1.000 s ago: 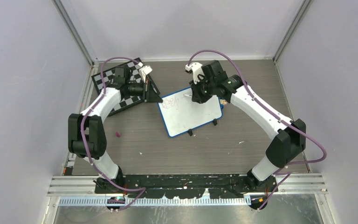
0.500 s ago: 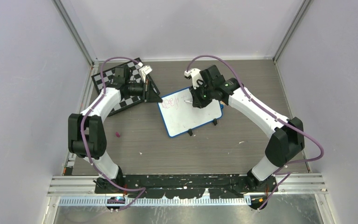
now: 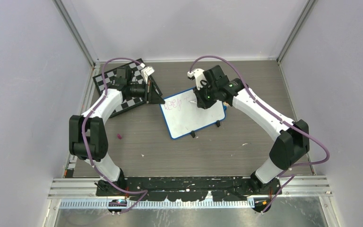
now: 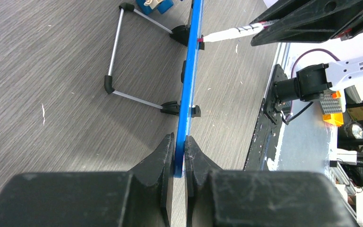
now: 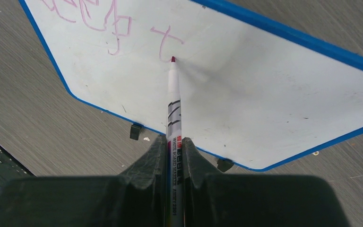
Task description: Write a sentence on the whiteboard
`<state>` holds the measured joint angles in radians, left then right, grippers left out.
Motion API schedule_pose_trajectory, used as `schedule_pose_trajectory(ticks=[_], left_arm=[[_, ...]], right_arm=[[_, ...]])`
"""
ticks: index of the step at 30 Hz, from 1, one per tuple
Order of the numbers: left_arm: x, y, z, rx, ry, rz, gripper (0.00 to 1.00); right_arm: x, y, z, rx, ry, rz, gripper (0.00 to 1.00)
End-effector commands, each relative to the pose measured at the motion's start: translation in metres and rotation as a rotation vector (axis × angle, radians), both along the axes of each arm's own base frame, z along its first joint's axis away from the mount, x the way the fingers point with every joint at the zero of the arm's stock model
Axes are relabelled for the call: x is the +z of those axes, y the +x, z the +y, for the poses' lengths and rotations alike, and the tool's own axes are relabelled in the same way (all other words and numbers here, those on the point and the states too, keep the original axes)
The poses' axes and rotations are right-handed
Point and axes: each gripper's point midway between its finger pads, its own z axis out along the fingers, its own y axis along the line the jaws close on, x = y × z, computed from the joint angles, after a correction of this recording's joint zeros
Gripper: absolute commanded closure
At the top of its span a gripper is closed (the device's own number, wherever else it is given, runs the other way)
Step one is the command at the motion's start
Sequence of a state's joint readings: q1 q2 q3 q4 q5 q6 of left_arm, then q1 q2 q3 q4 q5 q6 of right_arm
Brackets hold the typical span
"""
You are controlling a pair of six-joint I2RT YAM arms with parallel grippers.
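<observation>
The whiteboard (image 3: 191, 118), white with a blue frame, stands tilted mid-table; it shows edge-on in the left wrist view (image 4: 189, 85) and face-on in the right wrist view (image 5: 246, 99). My left gripper (image 4: 179, 156) is shut on its blue edge at the far-left corner (image 3: 162, 100). My right gripper (image 5: 175, 146) is shut on a white marker (image 5: 174, 109), whose red tip touches the board. The sentence (image 5: 108, 23) is reddish-pink scribble along the top edge, ending in a "t"-like stroke at the tip. It also shows in the top view (image 3: 177, 100). No green writing is visible.
A checkered chessboard (image 3: 123, 85) lies at the far left under my left arm. A small pink bit (image 3: 119, 136) lies on the table left of the whiteboard. The board's wire stand (image 4: 123, 56) and black feet (image 4: 170, 108) rest behind it. Walls close in both sides.
My right gripper has moved slightly down the board with the marker. The pink writing has grown rightward by a new stroke. My left arm has not moved.
</observation>
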<state>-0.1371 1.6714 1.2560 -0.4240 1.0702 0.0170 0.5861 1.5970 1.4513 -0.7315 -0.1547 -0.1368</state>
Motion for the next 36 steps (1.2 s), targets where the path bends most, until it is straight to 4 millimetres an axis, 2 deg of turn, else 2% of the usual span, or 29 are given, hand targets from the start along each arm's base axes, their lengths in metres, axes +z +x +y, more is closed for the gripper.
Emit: schedule_pose_trajectory(ticks=[1, 8, 16, 30, 36], left_arm=[[0.005, -0.003, -0.003, -0.017, -0.007, -0.005, 0.98], [0.004, -0.003, -0.003, -0.016, -0.004, -0.005, 0.98], [0.002, -0.002, -0.002, -0.015, 0.003, -0.007, 0.98], [0.002, -0.002, -0.002, -0.016, 0.004, -0.006, 0.98], [0.003, -0.002, -0.003, -0.017, 0.003, -0.006, 0.98]], right_arm=[[0.049, 0.018, 0.001, -0.014, 0.046, -0.139, 1.0], [0.054, 0.027, 0.002, -0.022, 0.036, -0.164, 1.0], [0.04, 0.032, 0.0, -0.034, 0.011, -0.15, 1.0], [0.016, 0.009, -0.008, -0.037, 0.013, -0.09, 1.0], [0.017, 0.006, -0.007, -0.027, 0.017, -0.082, 1.0]])
